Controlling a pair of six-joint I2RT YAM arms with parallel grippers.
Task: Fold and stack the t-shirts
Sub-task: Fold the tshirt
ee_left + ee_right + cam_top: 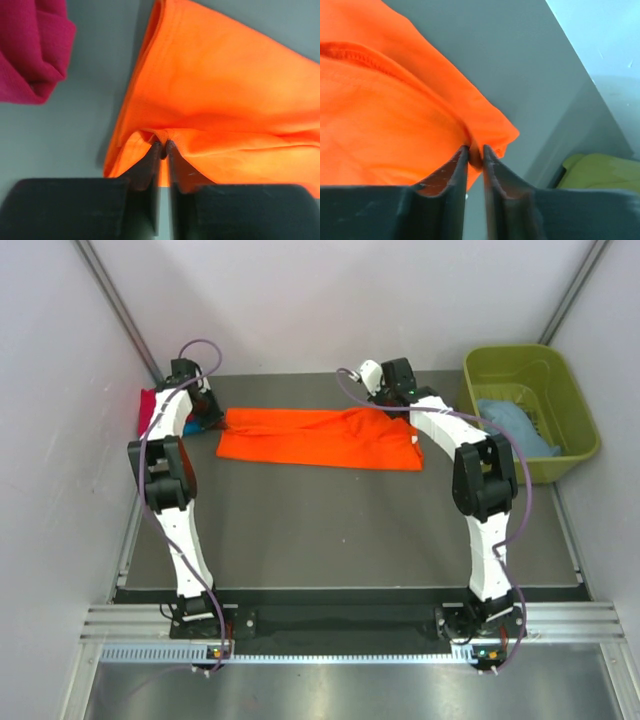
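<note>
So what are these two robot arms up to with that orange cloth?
They are folding t-shirts. The orange t-shirt lies spread across the far side of the table, and each arm pinches one end of it: the left hand its left end, the right hand its right end. A crimson t-shirt lies bunched at the far left, and a light blue t-shirt sits in the green tub on the right.

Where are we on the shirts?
Possibly done: the crimson t-shirt, compact at the far left, fold unclear. In hand: the orange t-shirt, folded into a long band, left gripper and right gripper pinching its ends. Left: finishing it, plus the light blue t-shirt in the tub.
</note>
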